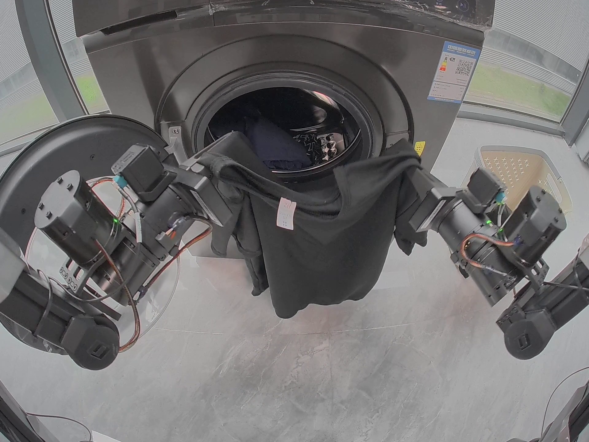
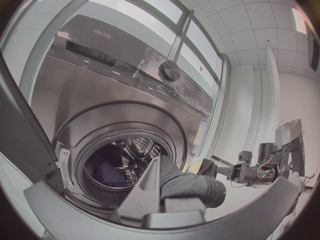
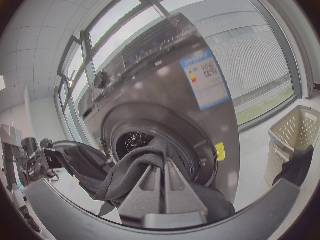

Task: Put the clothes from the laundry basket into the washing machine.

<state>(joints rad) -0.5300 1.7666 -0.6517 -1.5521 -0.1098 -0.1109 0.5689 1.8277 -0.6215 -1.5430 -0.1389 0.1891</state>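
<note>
Grey marbled floor (image 1: 294, 376), tall windows (image 1: 527, 62) behind. The washing machine (image 1: 294, 50) stands front-on with its door (image 1: 67, 148) swung open to the robot's left. The drum opening (image 1: 288, 124) is uncovered, and a dark blue garment (image 1: 276, 145) lies inside.

Left end effector (image 1: 211, 170): in front of the left edge of the drum opening, fingers pressed together on one upper corner of the black shirt (image 1: 319, 247). In the left wrist view the fabric bunches over one finger (image 2: 150, 184) and leaves the other bare.

Right end effector (image 1: 414, 179): in front of the right edge of the opening, pinching the opposite upper corner. In the right wrist view both fingers (image 3: 176, 187) are nearly closed, with cloth running up between them.

The shirt is stretched between the two end effectors. Its top edge sags in the middle, just at the lower lip of the drum opening. The body hangs down over the machine's lower front panel. A white tag (image 1: 286, 213) shows near the top edge, closer to the left end effector. The shirt is outside the drum, apart from the blue garment.

The laundry basket (image 1: 527, 167) sits on the floor to the right of the machine, behind the right arm, well apart from the shirt. A dark garment (image 3: 296, 167) drapes over its rim.
</note>
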